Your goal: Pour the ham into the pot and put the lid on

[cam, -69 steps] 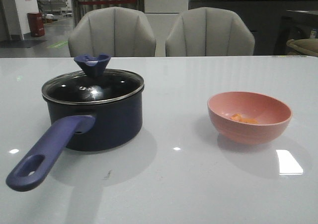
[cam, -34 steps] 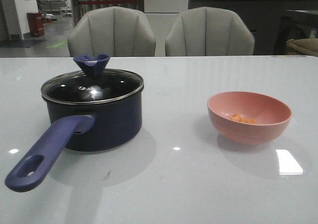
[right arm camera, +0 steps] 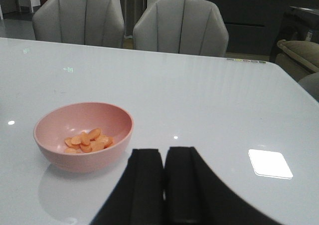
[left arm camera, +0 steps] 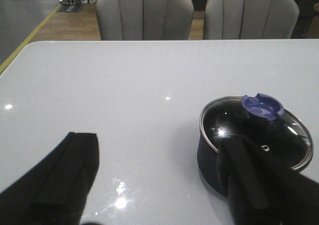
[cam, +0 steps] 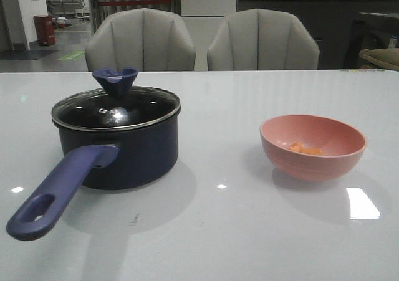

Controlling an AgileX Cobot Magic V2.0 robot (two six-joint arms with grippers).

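Front view: lid (cam: 116, 108) covers pot (cam: 118, 145); ham (cam: 303, 148) in bowl (cam: 313, 147).

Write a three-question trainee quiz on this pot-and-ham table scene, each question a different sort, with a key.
1. True or false: the lid sits on the pot.
2. Where is the ham? A) in the pot B) in the pink bowl C) loose on the table
3. Fill in: the left gripper is ____, while the right gripper is shut.

Key: 1 true; 2 B; 3 open.
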